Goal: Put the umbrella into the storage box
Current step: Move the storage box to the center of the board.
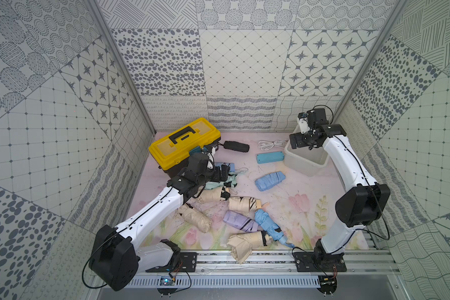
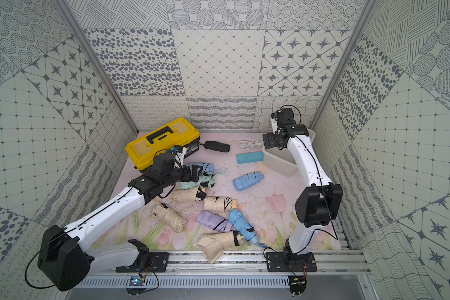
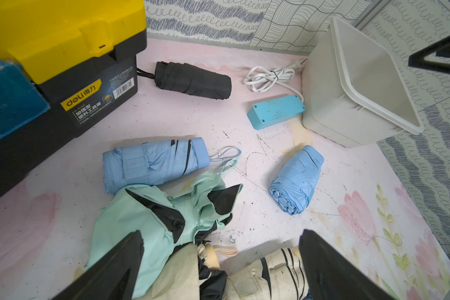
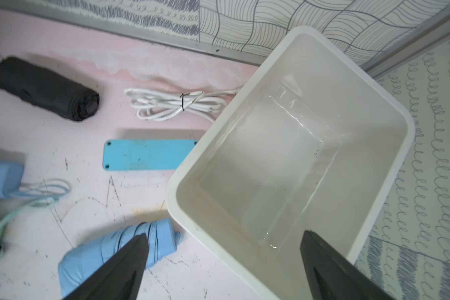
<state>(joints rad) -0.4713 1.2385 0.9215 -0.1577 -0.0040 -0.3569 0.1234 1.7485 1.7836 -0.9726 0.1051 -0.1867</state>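
Light blue umbrella point(image 4: 94, 255) lies on the tabletop point(image 4: 76, 130) beside the storage box point(image 4: 374, 145), whose rim our spread, empty right end effector point(image 4: 225, 233) overhangs; our left end effector point(image 3: 220, 231) hovers spread above a mint umbrella point(image 3: 151, 218).

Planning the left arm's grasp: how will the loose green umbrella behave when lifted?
The green umbrella looks unfastened, canopy splayed, so it would likely flop and drape. Thin fabric suggests it is light. It lies against a beige umbrella and may drag it.
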